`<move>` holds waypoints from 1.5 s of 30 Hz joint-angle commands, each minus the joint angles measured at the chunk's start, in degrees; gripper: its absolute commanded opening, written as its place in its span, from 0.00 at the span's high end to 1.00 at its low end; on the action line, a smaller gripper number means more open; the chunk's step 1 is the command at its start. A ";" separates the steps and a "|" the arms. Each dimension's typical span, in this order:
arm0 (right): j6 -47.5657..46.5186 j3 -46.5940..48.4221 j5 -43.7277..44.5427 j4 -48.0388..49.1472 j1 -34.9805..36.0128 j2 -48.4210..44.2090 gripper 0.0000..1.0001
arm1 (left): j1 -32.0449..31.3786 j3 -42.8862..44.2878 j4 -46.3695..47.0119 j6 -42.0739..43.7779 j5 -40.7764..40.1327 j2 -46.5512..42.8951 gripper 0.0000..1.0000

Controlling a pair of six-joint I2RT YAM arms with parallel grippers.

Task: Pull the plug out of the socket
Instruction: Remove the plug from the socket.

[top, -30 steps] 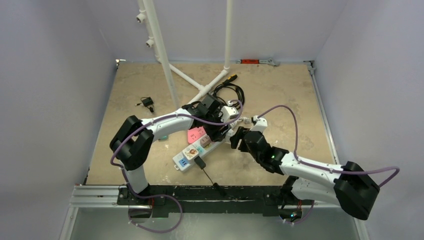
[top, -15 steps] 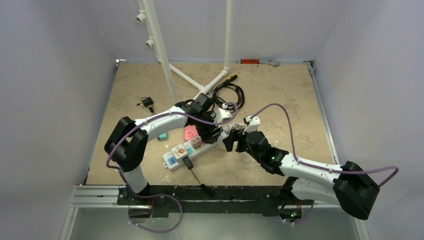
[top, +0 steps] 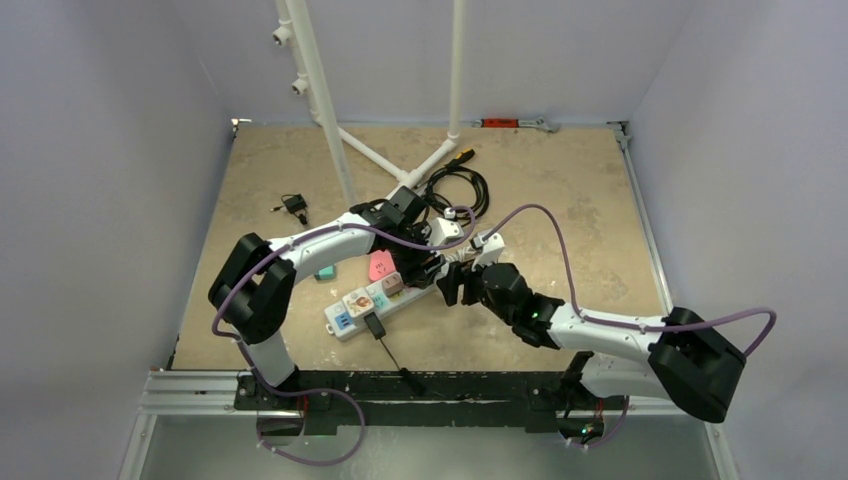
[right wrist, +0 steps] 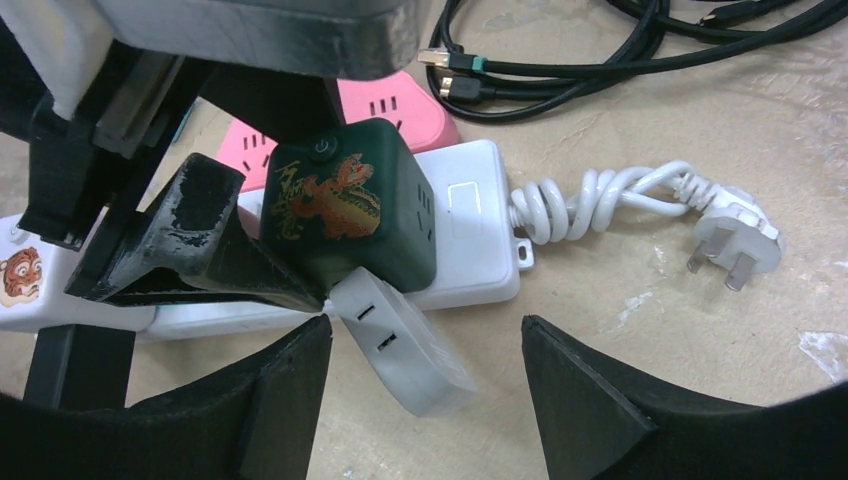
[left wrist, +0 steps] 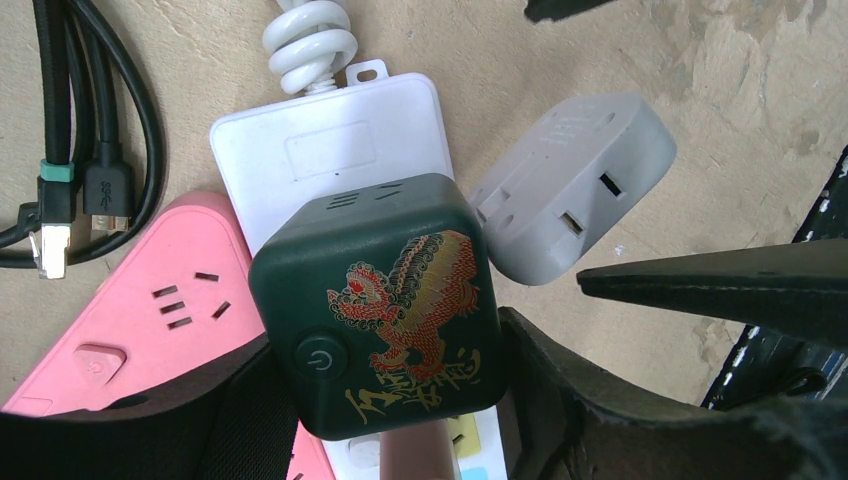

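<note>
A dark green cube socket with a red and gold lion print sits on the end of a white power strip. My left gripper is shut on the cube, one finger against each side. A grey plug sticks out of the cube's side, tilted down toward the table. My right gripper is open, its fingers standing left and right of the grey plug without touching it. In the top view both grippers meet at the strip's far end, left gripper and right gripper.
The white strip carries several stickers and a black plug with a cable. A pink socket block lies behind it, beside black cables. The strip's coiled white cord ends in a loose plug. White frame poles stand behind.
The left gripper has drawn the cube and the strip to the left and toward the near edge, then stayed still. The right gripper has followed left, closing in around the grey plug.
</note>
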 commanded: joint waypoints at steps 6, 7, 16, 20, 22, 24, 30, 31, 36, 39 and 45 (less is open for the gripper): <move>-2.93 1.59 1.39 5.75 4.38 2.14 0.37 | 0.07 0.80 -0.49 0.30 2.47 -1.90 1.00; -2.54 1.27 1.94 5.75 5.11 1.62 0.37 | 0.11 0.81 -0.54 0.17 2.25 -1.94 1.00; -0.36 1.01 8.93 4.92 8.17 2.16 0.45 | 0.07 0.88 -0.37 -0.20 1.44 -1.97 1.00; -0.48 2.73 11.35 3.85 8.81 4.88 0.46 | 0.18 0.89 -0.46 -0.21 1.45 -2.18 1.00; -0.61 3.38 12.25 3.79 9.42 6.44 0.47 | 0.15 0.90 -0.47 -0.17 1.44 -2.30 1.00; -0.90 3.93 13.03 3.88 10.09 7.69 0.49 | 0.17 0.90 -0.47 -0.21 1.44 -2.32 1.00; 0.43 5.20 16.99 3.44 11.92 10.41 0.61 | 0.18 0.95 -0.34 -0.25 1.53 -2.15 1.00; 0.70 5.17 17.34 3.62 12.14 10.57 0.63 | 0.15 0.99 -0.38 -0.24 1.53 -2.10 1.00; 1.27 5.66 17.92 5.16 13.62 11.82 0.75 | 0.19 1.23 -0.59 -0.51 1.75 -1.50 1.00; 2.33 6.61 18.52 4.40 14.06 13.17 0.86 | 0.20 1.34 -0.72 -0.61 1.79 -1.11 1.00; 5.70 6.38 19.34 2.31 14.07 12.87 1.00 | 0.20 1.17 -0.62 -0.52 0.49 -1.18 1.00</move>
